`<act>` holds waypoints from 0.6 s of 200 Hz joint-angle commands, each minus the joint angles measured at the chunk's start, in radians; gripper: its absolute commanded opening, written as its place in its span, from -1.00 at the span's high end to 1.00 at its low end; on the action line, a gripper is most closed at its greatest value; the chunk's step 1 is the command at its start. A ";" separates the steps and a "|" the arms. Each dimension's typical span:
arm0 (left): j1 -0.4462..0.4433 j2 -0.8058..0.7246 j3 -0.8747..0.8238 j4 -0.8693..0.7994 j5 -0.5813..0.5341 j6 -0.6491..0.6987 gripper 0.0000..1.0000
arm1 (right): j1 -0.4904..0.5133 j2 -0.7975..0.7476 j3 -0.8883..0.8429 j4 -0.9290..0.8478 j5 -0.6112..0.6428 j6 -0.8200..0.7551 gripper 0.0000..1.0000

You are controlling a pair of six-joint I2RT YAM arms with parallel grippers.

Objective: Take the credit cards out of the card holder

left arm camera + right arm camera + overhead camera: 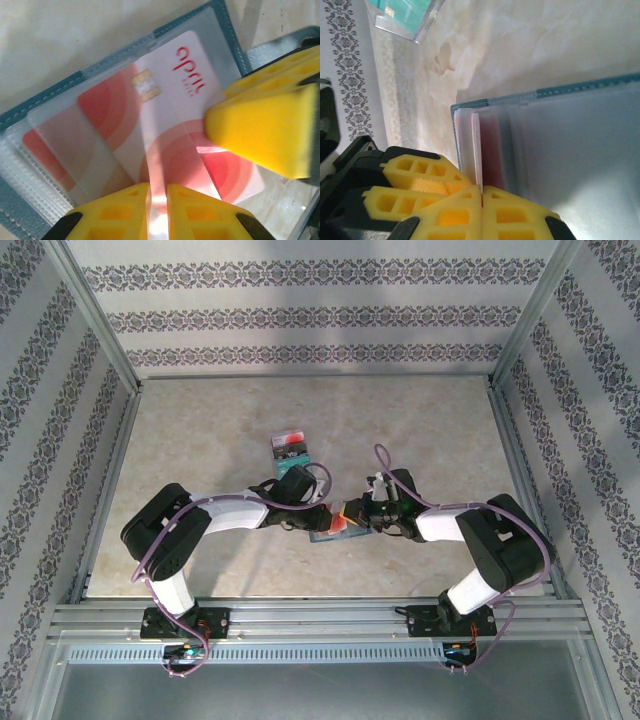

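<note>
Here, near the middle of the desk (200, 430), the left gripper (157, 200) jaws are slightly apart over the open card holder (17, 207). The right gripper (481, 197) jaws are closed on the edge of a red-and-white credit card (175, 100) partly under the sleeves. Farther back lies a small pile of cards (290, 447).

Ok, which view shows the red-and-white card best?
Left wrist: the red-and-white card is face-on, chip and logo plain. Right wrist shows its thin edge in the shut right gripper; top external, a small red patch.
</note>
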 commanded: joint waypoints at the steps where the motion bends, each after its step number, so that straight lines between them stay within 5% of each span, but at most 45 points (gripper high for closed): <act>1: 0.023 -0.018 -0.024 -0.042 -0.037 0.005 0.66 | -0.014 -0.041 -0.009 -0.045 0.023 -0.043 0.97; 120: 0.034 -0.139 0.037 -0.111 -0.033 0.042 0.40 | -0.016 -0.164 0.073 -0.342 0.128 -0.208 1.00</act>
